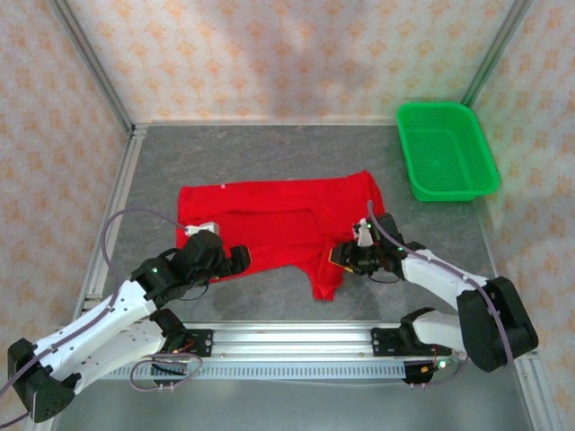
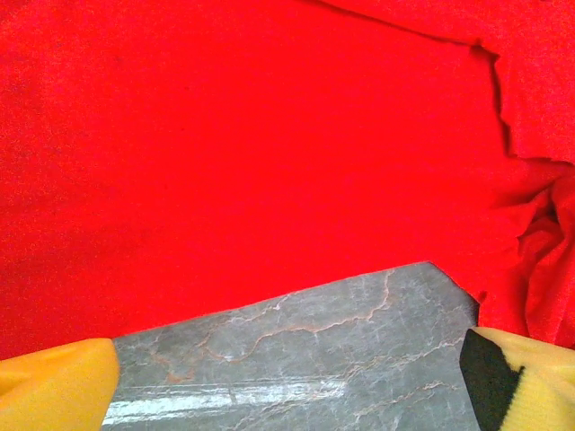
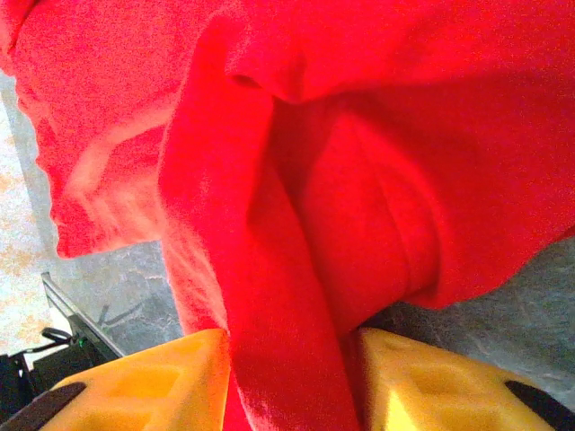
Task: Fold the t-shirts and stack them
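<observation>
Jaws: left gripper [image 2: 287, 382] wide over grey marbled table [image 2: 359, 323] at hem; right gripper [image 3: 287, 377] closing on bunched fold of red cloth t-shirt [image 3: 359, 135]. Green mesh basket [image 1: 446, 153] well apart.

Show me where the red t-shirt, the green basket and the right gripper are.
red t-shirt [image 1: 269, 220], top view, middle of the spread cloth.
green basket [image 1: 446, 154], top view, bare mesh floor.
right gripper [image 3: 289, 373], right wrist view, midway between its fingers, on the bunched fold.
</observation>
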### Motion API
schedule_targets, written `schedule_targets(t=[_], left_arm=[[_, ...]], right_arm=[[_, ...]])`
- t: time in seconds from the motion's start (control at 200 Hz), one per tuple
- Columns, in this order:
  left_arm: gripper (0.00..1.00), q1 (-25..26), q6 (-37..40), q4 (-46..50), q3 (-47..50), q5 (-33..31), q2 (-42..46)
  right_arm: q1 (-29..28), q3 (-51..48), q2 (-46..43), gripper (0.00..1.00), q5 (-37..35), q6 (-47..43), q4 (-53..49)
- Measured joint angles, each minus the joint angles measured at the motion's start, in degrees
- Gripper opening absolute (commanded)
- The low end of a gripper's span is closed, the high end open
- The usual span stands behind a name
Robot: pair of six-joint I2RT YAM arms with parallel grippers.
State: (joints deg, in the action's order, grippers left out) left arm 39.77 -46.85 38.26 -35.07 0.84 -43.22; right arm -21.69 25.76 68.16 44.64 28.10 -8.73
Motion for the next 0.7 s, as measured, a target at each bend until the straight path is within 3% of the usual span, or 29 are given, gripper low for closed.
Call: schedule_targets(t=[0.295,0.435,0.701], left_arm=[[0.99,0.0,-0.9,0.9,1.1,-0.2,2.0],[0.99,0.0,-0.9,0.9,1.1,-0.2,1.9],[0.99,0.0,-0.9,1.8,1.1,-1.2,2.0]], right_arm=[[0.0,-3.5,-7.8,0.07,1.9,-0.9,-1.8],[0.0,-1.9,-9.2,0.0,1.7,-0.3,-6.5],[0.0,10.1,-12.2,0.0,0.6,2.1,-22.6]])
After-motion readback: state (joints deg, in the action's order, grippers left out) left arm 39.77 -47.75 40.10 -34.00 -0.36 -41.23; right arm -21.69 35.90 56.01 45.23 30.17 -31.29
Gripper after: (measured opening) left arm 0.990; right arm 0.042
